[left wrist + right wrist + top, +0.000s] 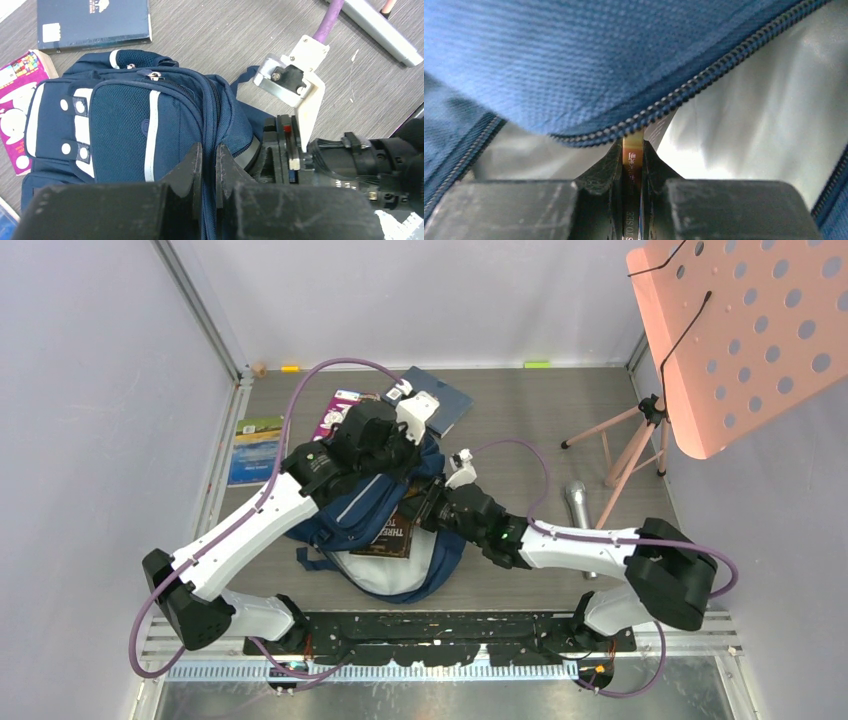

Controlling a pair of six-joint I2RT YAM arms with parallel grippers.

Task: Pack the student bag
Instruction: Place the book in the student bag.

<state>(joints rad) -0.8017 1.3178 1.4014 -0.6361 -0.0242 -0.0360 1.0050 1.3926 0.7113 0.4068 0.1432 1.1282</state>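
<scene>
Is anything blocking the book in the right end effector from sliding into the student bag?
Partly. The student bag has its blue flap and zipper edge drooping across the book ahead of the right end effector. Grey lining shows open beyond; the left end effector pinches the bag's rim.

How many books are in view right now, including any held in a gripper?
4. Green-and-blue book at far left; pink book and navy book beyond the backpack; dark book held by the right gripper at the backpack's opening. Others may be hidden inside.
</scene>
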